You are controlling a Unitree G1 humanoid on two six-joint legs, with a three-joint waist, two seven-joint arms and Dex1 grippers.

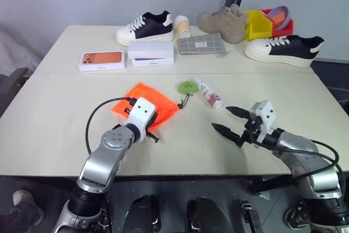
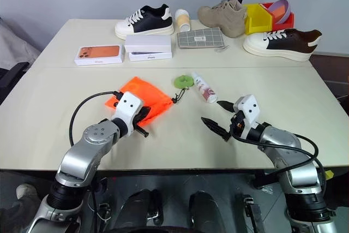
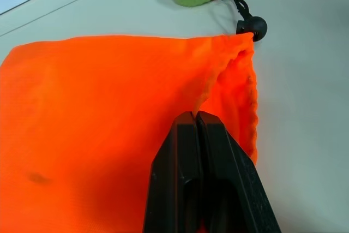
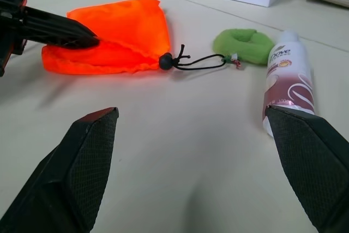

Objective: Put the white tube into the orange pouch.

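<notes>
I have the left gripper (image 3: pixel 197 121) pressed together, pinching the near edge of the orange pouch (image 1: pixel 146 102) by its open mouth; my right gripper (image 1: pixel 226 119) hangs spread wide above the table (image 1: pixel 49 129); beyond it the white tube (image 1: pixel 209 93) lies flat, just beside the green disc (image 1: pixel 188 86) on the pouch's cord.
</notes>
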